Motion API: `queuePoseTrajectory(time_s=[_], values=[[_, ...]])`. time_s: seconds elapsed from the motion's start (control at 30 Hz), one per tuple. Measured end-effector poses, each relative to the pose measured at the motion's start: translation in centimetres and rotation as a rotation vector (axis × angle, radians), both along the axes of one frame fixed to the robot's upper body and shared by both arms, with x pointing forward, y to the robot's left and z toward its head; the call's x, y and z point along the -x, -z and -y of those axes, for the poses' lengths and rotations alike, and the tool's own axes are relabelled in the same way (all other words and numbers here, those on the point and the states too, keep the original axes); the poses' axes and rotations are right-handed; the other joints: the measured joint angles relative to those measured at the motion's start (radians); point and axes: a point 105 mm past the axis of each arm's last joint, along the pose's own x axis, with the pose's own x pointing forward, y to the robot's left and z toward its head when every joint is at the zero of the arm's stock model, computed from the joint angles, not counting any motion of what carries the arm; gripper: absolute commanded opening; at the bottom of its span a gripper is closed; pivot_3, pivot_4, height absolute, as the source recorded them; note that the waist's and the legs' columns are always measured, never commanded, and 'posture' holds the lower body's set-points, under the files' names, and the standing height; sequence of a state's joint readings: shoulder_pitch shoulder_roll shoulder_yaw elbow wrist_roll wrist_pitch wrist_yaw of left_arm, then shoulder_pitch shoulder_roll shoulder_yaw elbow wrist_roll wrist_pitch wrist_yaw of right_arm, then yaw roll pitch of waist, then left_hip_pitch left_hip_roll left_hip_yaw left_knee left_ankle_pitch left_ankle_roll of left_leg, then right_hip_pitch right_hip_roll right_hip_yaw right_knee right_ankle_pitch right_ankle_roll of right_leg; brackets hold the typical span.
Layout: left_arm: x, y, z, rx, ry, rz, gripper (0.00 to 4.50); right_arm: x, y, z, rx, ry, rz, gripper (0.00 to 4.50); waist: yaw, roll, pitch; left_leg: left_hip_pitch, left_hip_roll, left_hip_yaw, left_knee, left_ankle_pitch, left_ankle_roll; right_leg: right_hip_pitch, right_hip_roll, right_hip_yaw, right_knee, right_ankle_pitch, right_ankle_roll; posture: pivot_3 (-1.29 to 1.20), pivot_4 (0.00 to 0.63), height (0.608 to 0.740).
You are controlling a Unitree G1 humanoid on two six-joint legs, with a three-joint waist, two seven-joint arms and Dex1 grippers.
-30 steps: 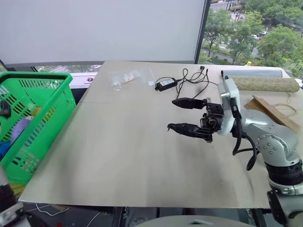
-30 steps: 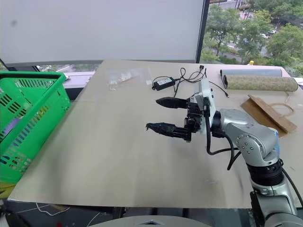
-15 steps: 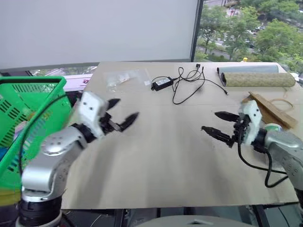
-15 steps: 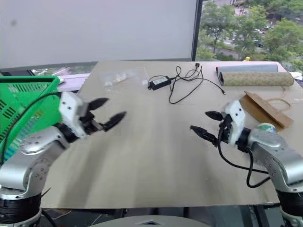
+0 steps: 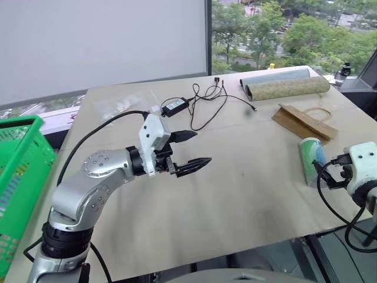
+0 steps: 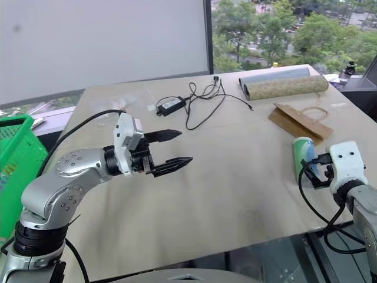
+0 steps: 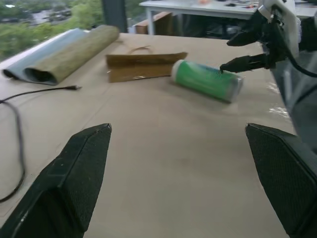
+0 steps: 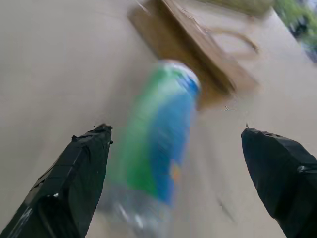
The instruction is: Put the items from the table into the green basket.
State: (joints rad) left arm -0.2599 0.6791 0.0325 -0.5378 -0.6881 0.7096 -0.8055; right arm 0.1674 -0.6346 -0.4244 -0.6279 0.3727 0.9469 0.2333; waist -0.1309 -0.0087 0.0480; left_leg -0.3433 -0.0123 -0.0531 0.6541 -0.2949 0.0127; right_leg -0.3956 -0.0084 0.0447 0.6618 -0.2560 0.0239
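- Beige table [image 5: 235,194] stretches below a big window with trees beyond in the head views; we see the green basket [image 5: 17,177] off its left edge. Our left gripper [image 5: 191,148] hangs above the middle of the table, fingers apart and empty. A black power adapter with its cable [image 5: 174,106], two rolled mats [image 5: 283,87] and a flat brown paper bag [image 5: 303,121] lie farther back.
- Near the right edge the green-and-white can [image 5: 310,160] lies on its side, and our right gripper [image 6: 314,167] sits just beside it, its fingers spread and not yet closed on it.
- From the left wrist view, the can rests just in front of the paper bag, with the right gripper's fingertips [image 7: 233,63] close to its end; we cannot tell if they touch.
- From the right wrist view, the can lies between our wide-open fingers [image 8: 74,183].
- We judge the can light, stiff, smooth and ready to roll; it is best taken across the middle of its barrel, squarely and firmly.
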Motion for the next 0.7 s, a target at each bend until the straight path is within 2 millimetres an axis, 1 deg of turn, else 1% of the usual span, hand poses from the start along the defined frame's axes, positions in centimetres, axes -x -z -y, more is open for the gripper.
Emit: queuePoseTrajectory(time_s=[0.07, 0.13, 0.27, 0.47, 0.57, 0.7], values=[[0.2, 0.2, 0.1, -0.002, 0.013, -0.01, 4.48, 0.3, 0.8, -0.1, -0.077, 0.038, -0.042, 4.5, -0.021, 0.0, 0.002, 0.0, 0.001, 0.0, 0.0, 0.0, 0.0, 0.0, 0.0, 0.0, 0.0, 0.0, 0.0, -0.25, 0.054, 0.74], [0.2, 0.3, 0.1, -0.007, 0.015, -0.009, 4.48, 0.4, 1.3, -0.4, -0.113, 0.054, -0.068, 4.5, -0.03, 0.002, 0.003, 0.0, 0.003, 0.001, 0.0, 0.0, 0.0, 0.0, 0.001, 0.002, 0.0, 0.0, 0.0, -0.25, 0.053, 0.74], [0.2, 0.4, 0.1, -0.018, 0.015, -0.008, 4.48, -0.4, 0.9, -0.7, -0.215, 0.083, -0.038, 4.5, -0.04, 0.002, 0.004, 0.0, 0.003, 0.001, 0.0, -0.001, 0.001, 0.0, 0.001, 0.001, 0.0, 0.0, 0.0, -0.23, 0.049, 0.74], [0.1, 0.4, -0.1, -0.025, 0.005, -0.007, 4.48, -1.9, 1.3, -1.1, -0.316, 0.062, -0.04, 4.5, -0.042, 0.002, 0.005, 0.0, 0.003, 0.001, 0.0, -0.001, 0.002, 0.0, 0.001, 0.001, -0.001, 0.0, 0.001, -0.19, 0.046, 0.74], [0.0, 0.5, -0.4, -0.03, -0.019, -0.006, 4.48, -2.1, 2.8, -1.0, -0.324, 0.064, -0.106, 4.5, -0.036, 0.003, 0.006, 0.0, 0.003, 0.001, 0.0, -0.001, 0.002, 0.0, 0.001, 0.002, -0.001, 0.0, 0.001, -0.18, 0.048, 0.74], [0.1, 0.8, -0.7, -0.04, -0.04, -0.014, 4.48, -2.5, 3.9, -0.9, -0.32, 0.061, -0.154, 4.5, -0.027, 0.003, 0.008, 0.0, 0.004, 0.002, 0.0, -0.001, 0.002, 0.0, 0.001, 0.002, -0.001, 0.0, 0.001, -0.15, 0.05, 0.74]])
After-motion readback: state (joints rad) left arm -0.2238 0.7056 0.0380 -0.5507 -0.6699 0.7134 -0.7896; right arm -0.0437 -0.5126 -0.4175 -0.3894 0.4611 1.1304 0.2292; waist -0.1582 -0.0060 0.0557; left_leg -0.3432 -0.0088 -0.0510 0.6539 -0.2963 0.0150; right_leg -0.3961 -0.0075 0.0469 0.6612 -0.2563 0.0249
